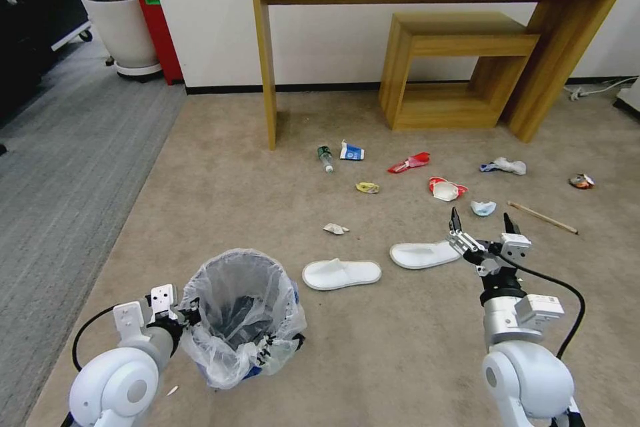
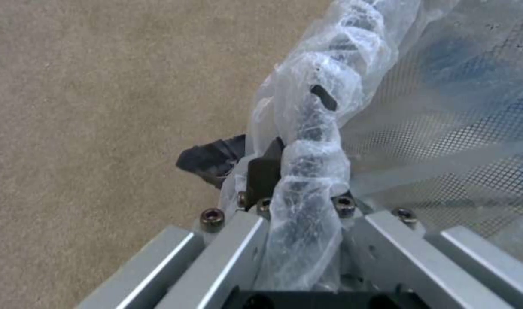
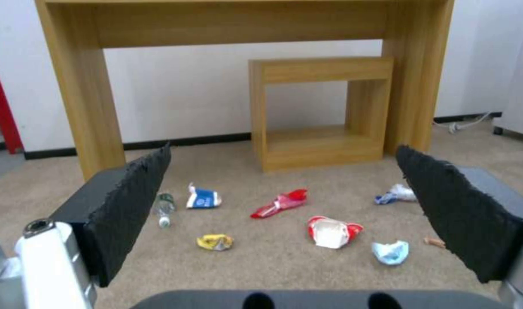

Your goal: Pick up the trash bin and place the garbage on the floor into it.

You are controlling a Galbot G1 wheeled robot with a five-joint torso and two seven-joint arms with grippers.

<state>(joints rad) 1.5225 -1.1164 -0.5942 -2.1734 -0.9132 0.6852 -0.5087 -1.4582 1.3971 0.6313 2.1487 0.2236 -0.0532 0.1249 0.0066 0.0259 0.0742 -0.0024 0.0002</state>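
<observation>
The left gripper is pinched on the bag-covered rim of the trash bin, which sits on the beige floor just to its right. The right gripper hovers with its fingers spread wide, holding nothing. Just left of it lie two white slippers. Beyond it the garbage is scattered: a red wrapper, a blue-white carton, a yellow wrapper and a small bottle.

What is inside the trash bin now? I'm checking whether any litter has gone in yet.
Inside the trash bin only the crinkled plastic liner shows, dark toward the bottom. No litter is visible, though the liner's folds hide the very bottom. The left gripper clamps its rim.
</observation>
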